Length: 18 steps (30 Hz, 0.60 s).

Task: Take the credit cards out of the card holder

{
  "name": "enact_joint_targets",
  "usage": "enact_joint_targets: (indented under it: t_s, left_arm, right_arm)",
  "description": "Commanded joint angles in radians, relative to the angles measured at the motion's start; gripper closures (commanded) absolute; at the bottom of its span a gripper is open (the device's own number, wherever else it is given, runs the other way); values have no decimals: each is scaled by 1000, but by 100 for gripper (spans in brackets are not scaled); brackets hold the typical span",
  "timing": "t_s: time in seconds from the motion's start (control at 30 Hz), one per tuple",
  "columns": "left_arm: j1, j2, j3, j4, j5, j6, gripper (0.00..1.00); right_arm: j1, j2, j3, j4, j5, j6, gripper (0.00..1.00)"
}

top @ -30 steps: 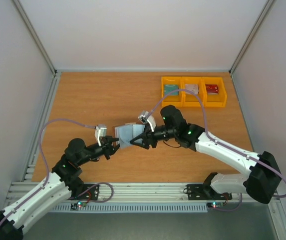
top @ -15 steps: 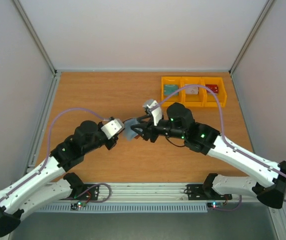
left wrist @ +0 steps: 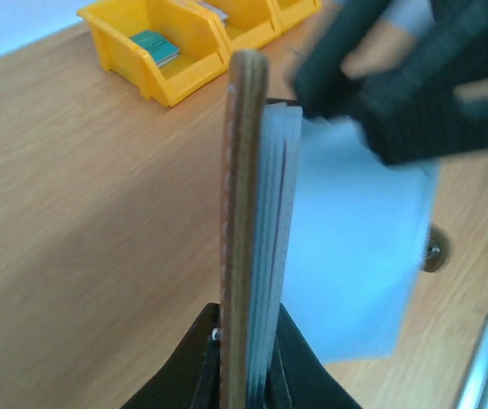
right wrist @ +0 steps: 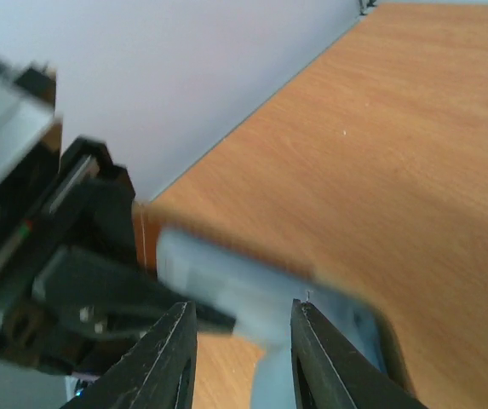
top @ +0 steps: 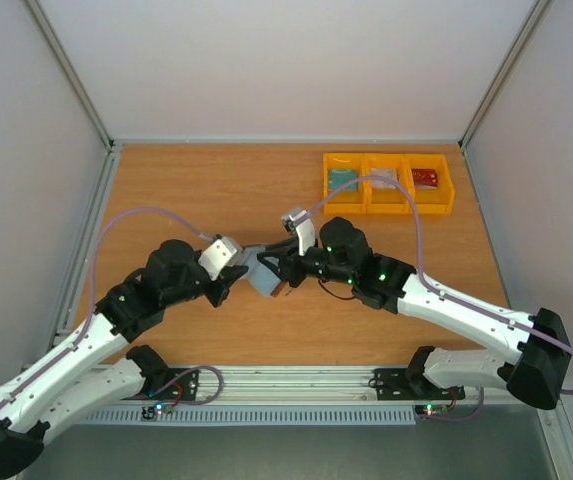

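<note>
The card holder (top: 264, 276) hangs open above the table, between the two grippers. My left gripper (top: 232, 279) is shut on its brown leather edge (left wrist: 245, 213); its blue-grey lining flap (left wrist: 354, 256) spreads to the right. My right gripper (top: 282, 268) is open, with its blurred black fingers (left wrist: 397, 81) at the flap's top. In the right wrist view the lining (right wrist: 244, 285) lies between my open fingertips (right wrist: 178, 354). Credit cards lie in the yellow bins: a teal one (top: 343, 179), a whitish one (top: 384, 177) and a red one (top: 425, 177). I see no card in the holder's pockets.
Three joined yellow bins (top: 388, 204) stand at the back right of the wooden table; the nearest also shows in the left wrist view (left wrist: 141, 34). White walls close in the table on three sides. Purple cables loop over both arms.
Both grippers have stayed above the table with the holder. The right gripper has shifted slightly up onto the flap, and the holder has opened wider.
</note>
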<state>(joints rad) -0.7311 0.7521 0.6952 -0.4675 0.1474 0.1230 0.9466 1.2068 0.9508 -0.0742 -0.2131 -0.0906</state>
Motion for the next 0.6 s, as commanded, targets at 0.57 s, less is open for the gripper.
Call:
enact_joint_targets:
  t_s: [0.57]
  left_arm:
    - [141,-97,-225,613,504,-671,100]
  right_arm:
    - [-9,-88,25,-373,72,-96,62]
